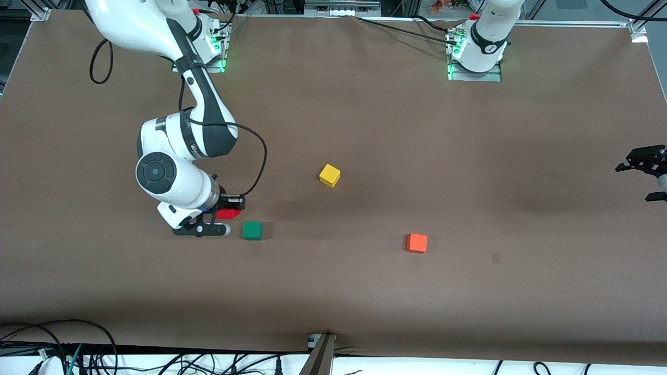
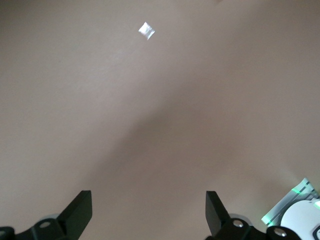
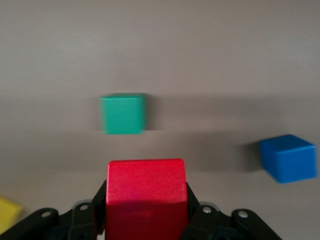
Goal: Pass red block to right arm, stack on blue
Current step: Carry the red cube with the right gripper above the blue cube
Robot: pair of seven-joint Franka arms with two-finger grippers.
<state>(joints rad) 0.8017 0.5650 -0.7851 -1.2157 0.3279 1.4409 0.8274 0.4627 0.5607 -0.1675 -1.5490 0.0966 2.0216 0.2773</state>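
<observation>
Front view: my right arm [image 1: 182, 140] reaches from its base down toward the table [image 1: 469, 291], and my right gripper [image 1: 225, 214] hangs low above the brown surface with the red block [image 1: 228, 213] clenched between its fingers. From this camera only a sliver of red shows, tucked under the wrist, just beside the green cube [image 1: 252, 230], which sits on the table a little nearer to the camera.

My right wrist view makes the hold plain: the red block [image 3: 145, 198] fills the space between my black fingers [image 3: 200, 220], which press against its two sides, its top face level. The green cube [image 3: 123, 114] lies on the table ahead of the block, apart from it. The blue cube [image 3: 289, 157] also rests on the table, off to one side of the red block and clear of it; the red block is not over it, and in the front view the arm hides the blue cube. A corner of the yellow cube [image 3: 8, 212] shows at the picture's edge.

On the table, the yellow cube [image 1: 330, 175] sits near the middle, and the orange cube [image 1: 417, 243] lies nearer to the camera, toward my left arm's end. My left gripper [image 1: 646, 174] waits at that end of the table, its jaws spread wide with nothing between them; its wrist view shows my two black fingertips [image 2: 80, 212] well apart over bare tabletop.
</observation>
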